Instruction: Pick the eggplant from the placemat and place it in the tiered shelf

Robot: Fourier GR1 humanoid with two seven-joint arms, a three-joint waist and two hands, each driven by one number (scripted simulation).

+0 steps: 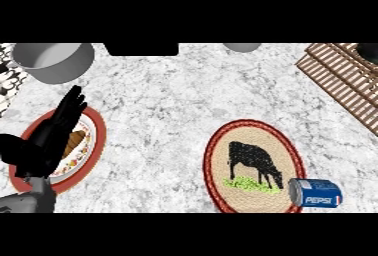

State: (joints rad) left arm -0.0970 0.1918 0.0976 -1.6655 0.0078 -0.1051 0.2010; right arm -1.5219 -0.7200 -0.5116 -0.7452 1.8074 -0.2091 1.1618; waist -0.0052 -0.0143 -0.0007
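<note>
My worktop point(162, 100) was pale speckled marble. On it, toward my right, lay a round woven placemat point(255, 165) with a red rim and a black cow printed on it. A blue Pepsi can point(316, 192) lay on its side at that mat's lower right edge. At my left sat a red-rimmed plate point(90, 150) with food on it. A grey pot point(53, 61) stood at the far left, and a slatted wooden shelf point(341, 82) occupied the far right corner.

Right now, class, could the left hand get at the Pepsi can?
Probably not readily: the left hand hangs open over the plate far left; the Pepsi can lies beyond the placemat, far right. Nothing blocks the way.
</note>
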